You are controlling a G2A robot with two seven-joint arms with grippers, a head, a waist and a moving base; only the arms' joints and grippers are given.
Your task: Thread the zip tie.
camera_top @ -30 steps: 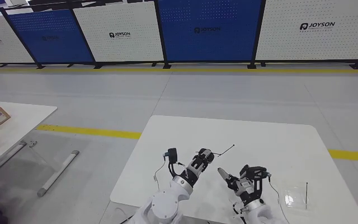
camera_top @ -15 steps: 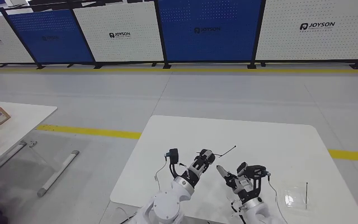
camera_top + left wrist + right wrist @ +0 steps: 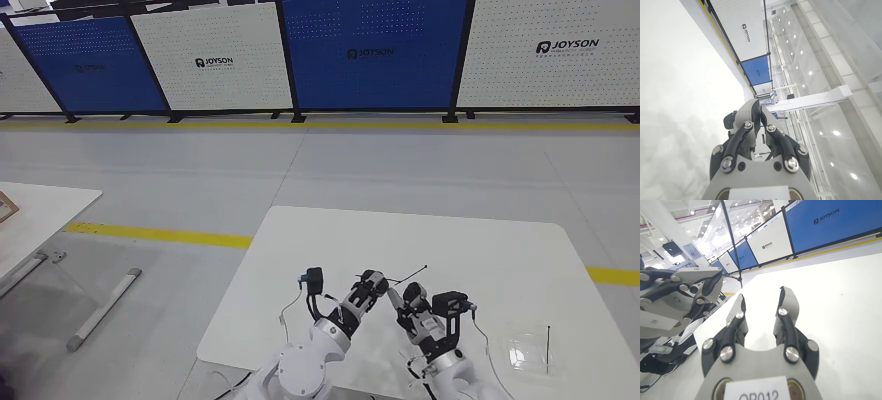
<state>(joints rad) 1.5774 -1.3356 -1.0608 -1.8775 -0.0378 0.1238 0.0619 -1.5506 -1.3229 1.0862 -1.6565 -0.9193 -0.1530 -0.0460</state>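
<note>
Zip tie [image 3: 407,274], thin and black, is pinched in the closed left gripper [image 3: 379,282] above the desk [image 3: 480,240], close to its near edge, pointing toward the far right corner. The right gripper [image 3: 408,294], fingers spread, sits just beside it. Blue and white panels [image 3: 375,50] stand beyond.

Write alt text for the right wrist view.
The open right gripper hovers over a white table, its tips near a black zip tie pinched by the shut left gripper beside it. Blue and white panels stand behind.
</note>
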